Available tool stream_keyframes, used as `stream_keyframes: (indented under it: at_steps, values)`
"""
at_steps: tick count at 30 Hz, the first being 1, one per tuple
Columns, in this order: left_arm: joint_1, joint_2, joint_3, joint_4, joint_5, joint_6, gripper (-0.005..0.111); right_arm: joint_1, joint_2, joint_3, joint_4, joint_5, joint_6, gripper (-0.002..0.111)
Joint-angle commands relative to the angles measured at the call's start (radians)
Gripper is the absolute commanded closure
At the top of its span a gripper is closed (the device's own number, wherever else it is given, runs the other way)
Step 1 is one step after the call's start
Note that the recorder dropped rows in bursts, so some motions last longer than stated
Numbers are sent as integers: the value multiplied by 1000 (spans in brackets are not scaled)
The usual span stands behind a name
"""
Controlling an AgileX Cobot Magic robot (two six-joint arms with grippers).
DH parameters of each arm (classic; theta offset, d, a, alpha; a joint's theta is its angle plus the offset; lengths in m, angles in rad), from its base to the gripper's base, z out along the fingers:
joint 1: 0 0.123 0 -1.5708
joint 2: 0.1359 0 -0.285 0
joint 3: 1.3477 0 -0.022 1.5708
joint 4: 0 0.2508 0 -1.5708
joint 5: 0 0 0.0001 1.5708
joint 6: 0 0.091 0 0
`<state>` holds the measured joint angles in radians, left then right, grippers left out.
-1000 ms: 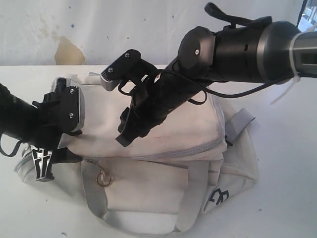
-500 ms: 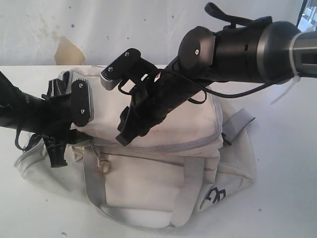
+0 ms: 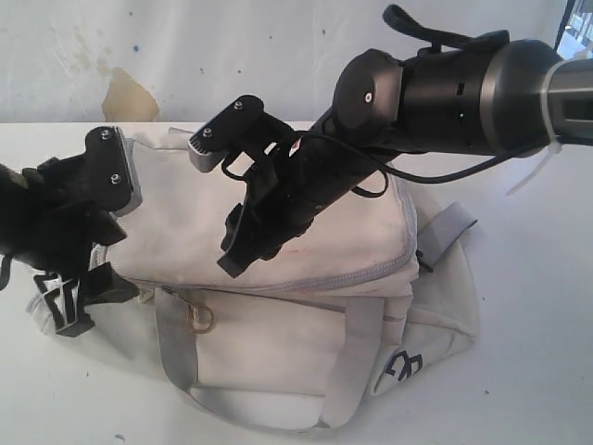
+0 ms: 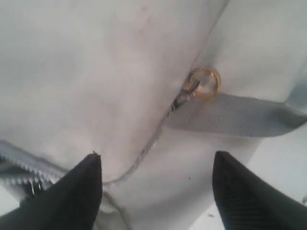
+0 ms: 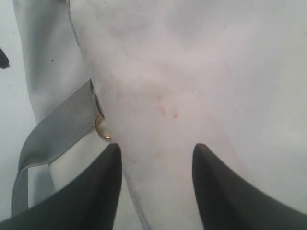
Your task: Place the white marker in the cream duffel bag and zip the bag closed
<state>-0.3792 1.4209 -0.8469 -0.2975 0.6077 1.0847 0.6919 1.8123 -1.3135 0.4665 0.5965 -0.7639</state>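
On cream duffel bag (image 3: pixel 278 348) end — dark logo (image 3: pixel 403 368), illegible (stylised).

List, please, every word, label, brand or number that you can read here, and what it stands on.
No text reads for certain.
Dark logo on the end of the large soft cream fabric duffel bag: a stylised mark, too small and creased to read.
Both wrist views: no print shows.
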Motion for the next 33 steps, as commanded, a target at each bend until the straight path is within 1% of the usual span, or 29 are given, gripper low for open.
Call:
stream_keyframes:
  at_steps: [1, 3, 4, 8, 12, 13, 15, 17, 19, 20, 23, 27, 33]
  values:
    - [-29, -62, -3, 115, 95, -304, 57, -6, -8, -1, -2, 16, 15, 64]
    - [-57, -95, -3, 115, 143, -310, 58, -6, -8, -1, -12, 19, 40, 64]
    - [-70, -109, -3, 118, 159, -343, 58, -6, -8, -1, -24, 19, 58, 64]
    - [-107, -133, 10, 139, 166, -662, 58, -6, -8, -1, -51, 12, 154, 64]
    - [-158, -133, 80, 132, 85, -954, 57, -6, -8, -1, -61, 11, 230, 64]
    - [-174, -133, 96, 124, 62, -991, 55, -8, -8, -1, -69, 11, 264, 64]
    - [-200, -133, 134, 117, -8, -1085, 46, -24, -8, -1, -78, 18, 343, 64]
    - [-211, -133, 152, 105, -84, -1151, 36, -45, -8, -1, -78, 33, 421, 64]
    - [-213, -133, 166, 100, -156, -1195, 30, -62, -8, -1, -78, 40, 445, 64]
    - [-213, -133, 174, 93, -219, -1221, 30, -69, -8, -1, -78, 46, 448, 64]
    - [-213, -107, 207, 61, -353, -1290, 32, -76, -8, -1, -82, 58, 448, 64]
    - [-213, -54, 222, 6, -392, -1344, 37, -76, -8, -1, -86, 68, 448, 64]
    - [-213, 32, 222, -62, -446, -1344, 37, -76, -8, -1, -86, 68, 450, 64]
